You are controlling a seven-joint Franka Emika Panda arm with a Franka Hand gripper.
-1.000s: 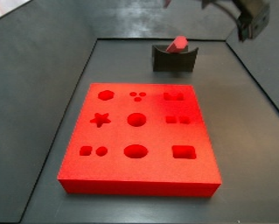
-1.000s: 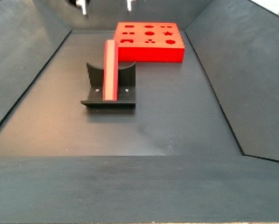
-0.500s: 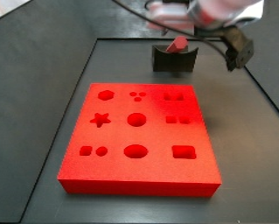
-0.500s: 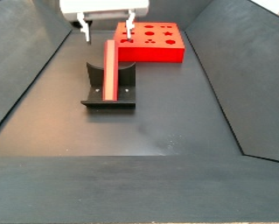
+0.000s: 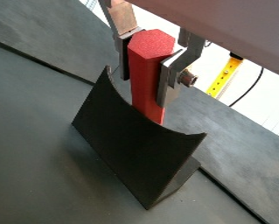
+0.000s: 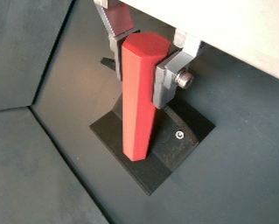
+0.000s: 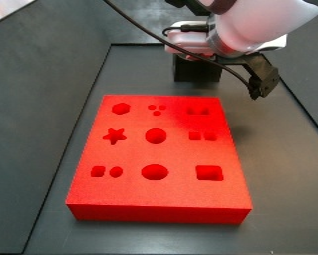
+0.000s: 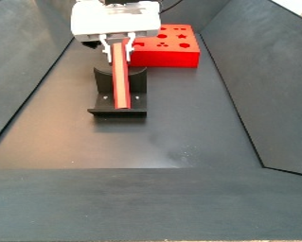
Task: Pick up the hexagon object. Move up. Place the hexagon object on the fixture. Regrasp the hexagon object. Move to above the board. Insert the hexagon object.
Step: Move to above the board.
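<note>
The hexagon object (image 5: 148, 79), a slim red-pink bar, lies in the notch of the dark fixture (image 5: 129, 153). It shows in both wrist views and in a side view (image 8: 120, 85). My gripper (image 5: 144, 85) has come down over the bar's far end, and its silver fingers (image 6: 167, 77) are closing on both sides of it. The gripper (image 8: 117, 45) stands above the fixture (image 8: 116, 110). In a side view the arm hides the bar and the top of the fixture (image 7: 189, 71). The board (image 7: 155, 204) lies in front with its shaped holes empty.
Dark sloping walls (image 8: 26, 85) enclose the black floor on both sides. The board lies just beyond the fixture. A yellow tag (image 5: 223, 76) and a cable show outside the enclosure.
My gripper has come down from above with wide-open fingers onto the bar's far end and is closing on it. The bar and the board have not moved.
</note>
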